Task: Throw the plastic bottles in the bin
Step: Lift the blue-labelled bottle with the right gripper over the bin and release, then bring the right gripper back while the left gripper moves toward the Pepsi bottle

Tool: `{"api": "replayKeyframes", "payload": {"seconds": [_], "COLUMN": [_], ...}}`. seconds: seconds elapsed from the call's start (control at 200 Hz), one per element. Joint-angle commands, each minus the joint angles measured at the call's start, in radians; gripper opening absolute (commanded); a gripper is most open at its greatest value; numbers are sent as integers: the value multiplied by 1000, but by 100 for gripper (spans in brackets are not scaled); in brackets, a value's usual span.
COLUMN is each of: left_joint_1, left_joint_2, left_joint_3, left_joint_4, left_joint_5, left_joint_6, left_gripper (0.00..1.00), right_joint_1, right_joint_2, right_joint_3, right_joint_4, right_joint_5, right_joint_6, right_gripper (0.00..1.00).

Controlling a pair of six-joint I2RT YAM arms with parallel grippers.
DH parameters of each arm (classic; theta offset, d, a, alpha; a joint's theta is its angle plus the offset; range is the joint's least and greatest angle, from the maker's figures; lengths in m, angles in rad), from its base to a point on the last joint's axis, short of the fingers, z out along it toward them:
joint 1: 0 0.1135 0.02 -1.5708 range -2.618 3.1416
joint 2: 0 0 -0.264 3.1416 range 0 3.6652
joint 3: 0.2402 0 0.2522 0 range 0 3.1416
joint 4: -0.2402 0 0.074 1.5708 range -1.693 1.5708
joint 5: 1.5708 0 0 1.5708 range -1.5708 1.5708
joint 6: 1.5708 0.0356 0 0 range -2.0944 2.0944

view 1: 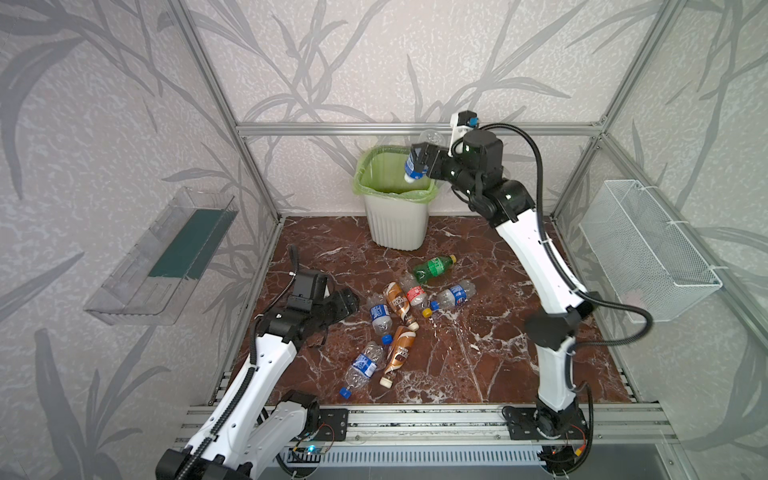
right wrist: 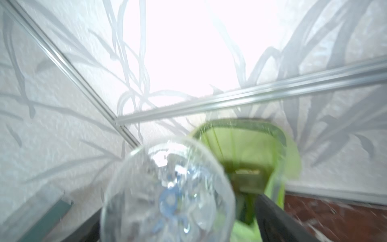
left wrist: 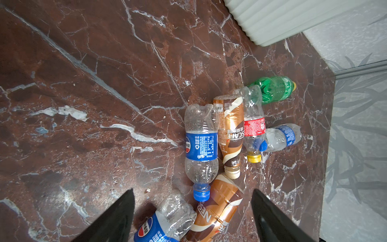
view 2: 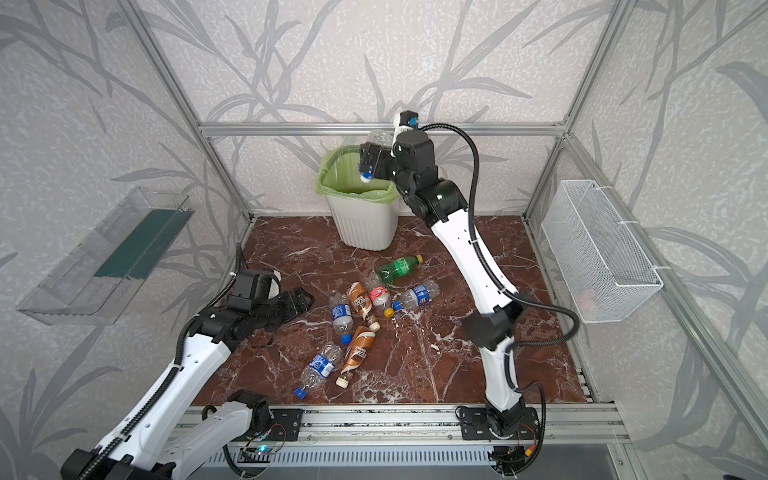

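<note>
Position of item against receptacle: clear blue-labelled bottle [view 1: 411,168] sits between the jaws of the right gripper [view 1: 422,160]. In both top views it appears over the right half of the mouth of the bin [view 1: 395,224]. Its long axis runs steeply, cap down toward the green liner [view 1: 388,174] and base up beside the wrist. Nothing stands between cap and liner. Judgement: a straight fall lands it inside, with modest margin at that rim.

Right gripper state: the wrist view is blurred, yet a strip of liner shows between the bottle wall and 1 finger [right wrist: 276,222]. The jaws stand wider than the bottle. Judged released, with the bottle loose in the gap.

Left gripper [view 1: 351,300]: jaws spread, nothing between them. It hovers low at the left edge of the cluster on the marble table [view 1: 478,345] and is the nearer arm to that cluster.

On the table: 7 bottles lie flat in 1 loose group, several touching, well apart from the bin.
- 1 green bottle [view 1: 432,268]
- 1 red-labelled bottle [view 1: 415,295]
- 2 brown-wrapped bottles [view 1: 397,301]
- 3 blue-labelled table bottles [view 1: 380,316]

Condition: the airborne bottle is empty, transparent and thin-walled. Several table bottles are dented. All are likely light and prone to roll.
</note>
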Motion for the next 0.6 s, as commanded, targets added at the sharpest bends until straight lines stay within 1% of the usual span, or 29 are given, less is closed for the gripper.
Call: {"api": "replayKeyframes", "payload": {"seconds": [0.0,0.035,0.09,0.135,0.245,0.315,0.4,0.5,0.525,0.595], "left_joint_1": [4,6,7,9,10,10,10,9,10,10], "left_joint_2": [-24,-36,-50,-53,-67,-77,-77,-81,-82,-82], "left_joint_3": [35,35,35,38,24,-1,-21,-44,-48,-59], "left_joint_4": [-15,-18,-26,-37,-42,-27,-20,-14,-14,-20], "left_joint_5": [-9,-13,-20,-21,-23,-18,-5,6,10,19], "left_joint_6": [-16,-14,-9,-6,-12,-24,-35,-42,-43,-43], "left_gripper": [87,87,87,87,87,87,87,87,87,87], "right_joint_1": [-28,-21,-13,-10,-8,-8,-9,-9,-10,-7], "right_joint_2": [-151,-232,-338,-419,-622,-731,-840,-935,-954,-994], "right_joint_3": [-141,-269,-418,-532,-846,-1051,-1262,-1470,-1515,-1626], "right_joint_4": [-77,-23,27,52,89,99,91,87,89,93], "right_joint_5": [22,33,41,44,43,40,27,6,-6,-36], "right_joint_6": [30,20,-2,-19,-18,12,61,119,161,207], "right_gripper": [99,99,99,100,97,96,95,94,94,93]}}
